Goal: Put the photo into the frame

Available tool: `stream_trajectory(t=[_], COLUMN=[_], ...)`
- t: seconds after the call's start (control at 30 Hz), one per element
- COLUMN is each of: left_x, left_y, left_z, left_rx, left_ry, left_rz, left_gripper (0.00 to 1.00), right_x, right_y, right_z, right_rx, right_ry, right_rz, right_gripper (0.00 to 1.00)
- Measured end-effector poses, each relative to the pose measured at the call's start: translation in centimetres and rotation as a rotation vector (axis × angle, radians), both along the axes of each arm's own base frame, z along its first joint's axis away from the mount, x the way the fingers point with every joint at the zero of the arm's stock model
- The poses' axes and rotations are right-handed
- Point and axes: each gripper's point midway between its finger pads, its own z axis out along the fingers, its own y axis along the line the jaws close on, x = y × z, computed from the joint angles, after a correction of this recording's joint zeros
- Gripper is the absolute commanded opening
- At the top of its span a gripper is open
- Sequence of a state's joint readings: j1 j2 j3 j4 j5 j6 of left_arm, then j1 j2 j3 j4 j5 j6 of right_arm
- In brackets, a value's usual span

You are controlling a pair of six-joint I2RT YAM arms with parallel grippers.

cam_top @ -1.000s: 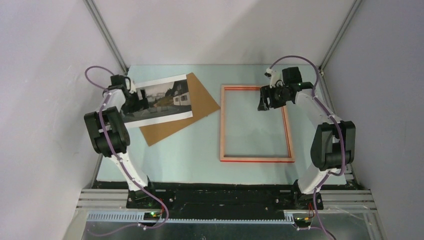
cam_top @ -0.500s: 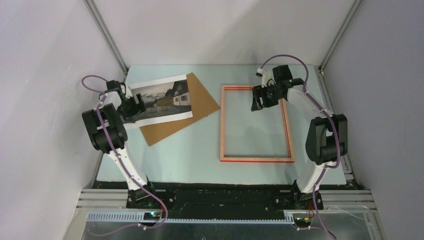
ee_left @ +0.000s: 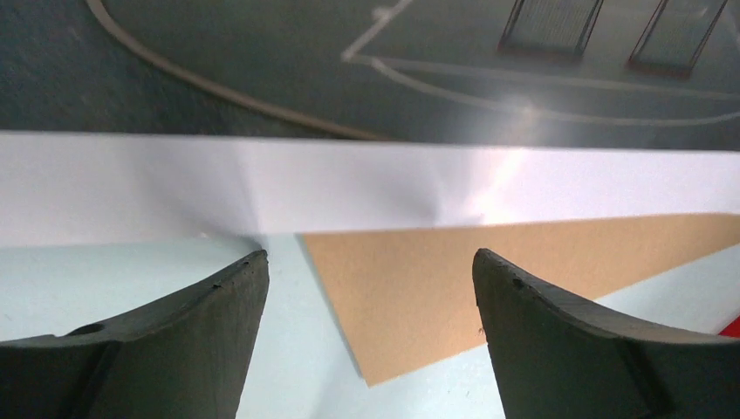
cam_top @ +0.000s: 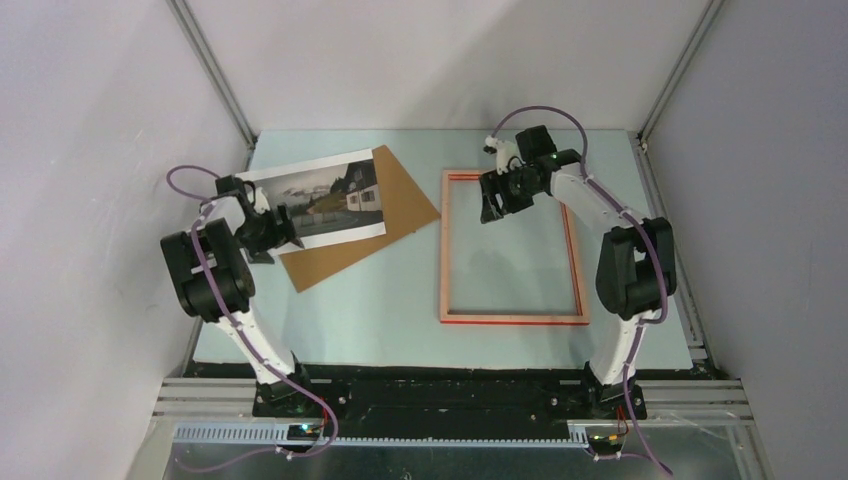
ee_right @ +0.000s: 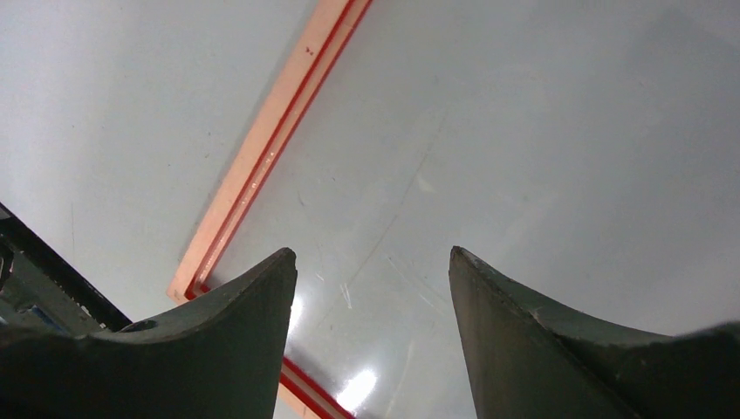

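Observation:
The photo (cam_top: 325, 195), a grey landscape print with white margins, lies at the far left, partly over a brown backing board (cam_top: 385, 215). My left gripper (cam_top: 272, 236) hovers open at the photo's near left edge. In the left wrist view the white margin (ee_left: 366, 188) runs just ahead of the left gripper (ee_left: 370, 255), which holds nothing. The frame (cam_top: 444, 250) lies flat at centre right, pale wood side up with red edges. My right gripper (cam_top: 491, 207) hangs open over its far left part. The right wrist view shows a frame rail (ee_right: 270, 148) left of the empty right gripper (ee_right: 371, 253).
The brown board (ee_left: 489, 271) juts out from under the photo toward the table's middle. A shiny pane (ee_right: 524, 157) fills the frame's inside. Grey walls close in the pale blue table (cam_top: 350, 310) on three sides.
My left gripper has drawn back toward the near left edge of the photo and narrowed slightly. My right gripper has moved left from near the frame's middle to over its far left part.

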State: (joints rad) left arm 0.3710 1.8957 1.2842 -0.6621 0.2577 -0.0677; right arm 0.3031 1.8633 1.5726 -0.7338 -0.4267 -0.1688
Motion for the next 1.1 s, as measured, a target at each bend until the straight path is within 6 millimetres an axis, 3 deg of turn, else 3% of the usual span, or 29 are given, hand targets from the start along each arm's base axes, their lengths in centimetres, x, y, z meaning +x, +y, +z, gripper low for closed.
stream_trajectory(t=[0.37,0.6,0.83,1.0,1.1], left_x=[-5.1,-6.8,-5.9,-3.0,-1.0], left_y=[-1.3,-0.9,1.3,3.2,3.9], left_z=[-0.3,-0.1,3.1,6.0,6.7], left_rx=[0.012,0.066,0.199,0.280,0.286], left_ry=[0.071,0.098,0.031,-0.047,-0.081], left_rz=[-0.062,-0.099,-0.098,-0.072,-0.053], left_gripper=[0.92,0.93,0.97,0.98,0.98], right_x=[0.0,1.1,3.7,4.9,5.3], right_y=[4.3,7.1,12.0,16.3,18.5], right_z=[-2.1,-1.2,-0.5,-1.0,-1.9], right_rx=[-0.017,-0.013,0.049,0.138,0.190], right_ry=[0.036,-0.001,-0.041,-0.011,0.021], right_rz=[0.091,0.139,0.178,0.180,0.170], right_gripper=[0.69,0.70,0.70,0.70,0.71])
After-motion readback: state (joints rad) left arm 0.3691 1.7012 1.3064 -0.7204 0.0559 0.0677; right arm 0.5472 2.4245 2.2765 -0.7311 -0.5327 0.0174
